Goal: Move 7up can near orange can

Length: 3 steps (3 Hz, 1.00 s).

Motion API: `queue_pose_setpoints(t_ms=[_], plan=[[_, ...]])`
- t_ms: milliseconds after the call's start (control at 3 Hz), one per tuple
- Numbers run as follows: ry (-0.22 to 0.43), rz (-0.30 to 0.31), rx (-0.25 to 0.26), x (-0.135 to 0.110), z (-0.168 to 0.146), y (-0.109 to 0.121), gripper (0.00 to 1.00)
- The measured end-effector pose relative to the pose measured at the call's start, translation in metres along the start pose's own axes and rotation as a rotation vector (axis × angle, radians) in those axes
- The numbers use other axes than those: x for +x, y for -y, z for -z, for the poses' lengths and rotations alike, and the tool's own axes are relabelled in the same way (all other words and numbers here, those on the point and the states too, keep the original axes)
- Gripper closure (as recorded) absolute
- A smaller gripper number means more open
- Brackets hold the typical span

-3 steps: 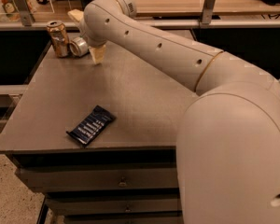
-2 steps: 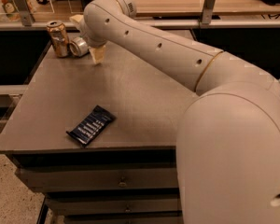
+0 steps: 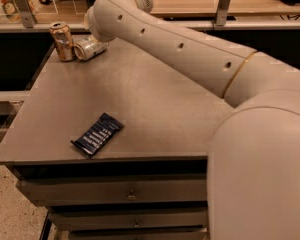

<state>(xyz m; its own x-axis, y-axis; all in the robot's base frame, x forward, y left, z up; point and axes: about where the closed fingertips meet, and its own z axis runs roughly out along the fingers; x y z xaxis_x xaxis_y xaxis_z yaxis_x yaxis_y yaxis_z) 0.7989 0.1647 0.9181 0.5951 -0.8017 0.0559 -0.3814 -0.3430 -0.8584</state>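
The orange can (image 3: 62,41) stands upright at the table's far left corner, with a coppery body and a silver top. The 7up can (image 3: 90,48) lies on its side right next to it, on its right, silvery with green print, its end facing the orange can. My arm (image 3: 180,49) reaches across from the right. My gripper (image 3: 97,36) is at the arm's far end, just above and behind the 7up can, mostly hidden by the wrist. I cannot tell whether it touches the can.
A dark blue snack packet (image 3: 97,134) lies near the table's front left edge. The grey table (image 3: 155,114) has drawers below. A rail and shelf run behind the cans. My arm's bulky base fills the right side.
The pale gripper tip that showed below the wrist, right of the 7up can, has drawn up out of sight. Both cans stay where they were.
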Motion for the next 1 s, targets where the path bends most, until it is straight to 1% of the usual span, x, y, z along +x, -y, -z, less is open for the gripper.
queue_pose_setpoints(t_ms=[333,667,1000], plan=[[-0.069,-0.051,0.11,0.0211,0.0476,0.0353,0.86],[-0.07,-0.07,0.117,0.0204,0.0499,0.0382,0.85],[-0.069,-0.07,0.116,0.0197,0.0492,0.0378,0.62]])
